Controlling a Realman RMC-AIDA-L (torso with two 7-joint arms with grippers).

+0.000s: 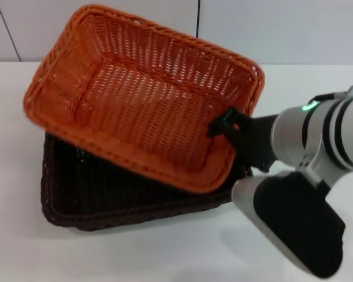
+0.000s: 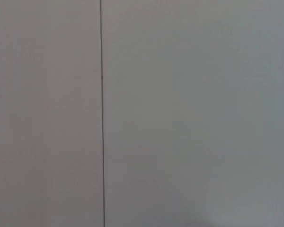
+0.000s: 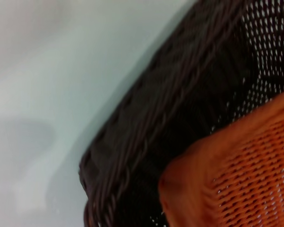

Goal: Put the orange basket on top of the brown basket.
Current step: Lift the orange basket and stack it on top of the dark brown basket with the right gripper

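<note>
The orange basket (image 1: 141, 100) hangs tilted over the brown basket (image 1: 106, 194), its left side raised and its right end low. The two are skewed, not lined up. My right gripper (image 1: 228, 124) is opening at the orange basket's right rim, one dark finger inside the wall. The brown basket rests flat on the white table (image 1: 165, 252). In the right wrist view the brown basket's braided rim (image 3: 180, 118) runs close by, with a corner of the orange basket (image 3: 246, 179) inside it. The left gripper shows in no view.
A pale panelled wall (image 1: 270, 29) stands behind the table. The left wrist view holds only a wall panel with a dark seam (image 2: 102, 113). My right arm's white and black links (image 1: 300, 194) fill the lower right of the head view.
</note>
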